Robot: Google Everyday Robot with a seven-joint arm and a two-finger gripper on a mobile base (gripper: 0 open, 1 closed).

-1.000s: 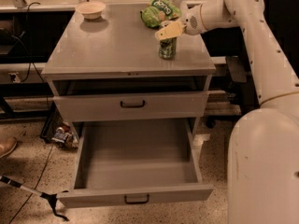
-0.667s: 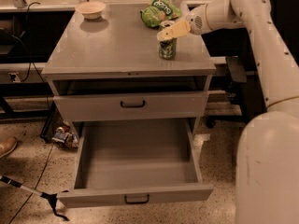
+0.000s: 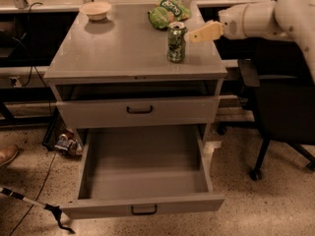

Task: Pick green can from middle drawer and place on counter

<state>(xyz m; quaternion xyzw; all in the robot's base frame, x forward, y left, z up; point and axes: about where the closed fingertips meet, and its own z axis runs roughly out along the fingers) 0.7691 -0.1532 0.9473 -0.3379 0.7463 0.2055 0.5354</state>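
The green can [image 3: 176, 42] stands upright on the counter [image 3: 123, 48], near its right front corner. My gripper [image 3: 197, 34] hovers just right of the can's top, apart from it, open and empty. The arm reaches in from the right. The middle drawer [image 3: 142, 208] is pulled far out below a drawer [image 3: 140, 111] that is nearly shut, and its tray shows nothing inside.
A light-green snack bag [image 3: 167, 13] lies at the counter's back right, behind the can. A small bowl [image 3: 96, 10] sits at the back left. A black office chair [image 3: 280, 107] stands right of the cabinet. Cables and clutter [image 3: 66, 144] lie on the floor at the left.
My gripper was around the can's top. It has let go and drawn back to the right. The can stays standing on the counter.
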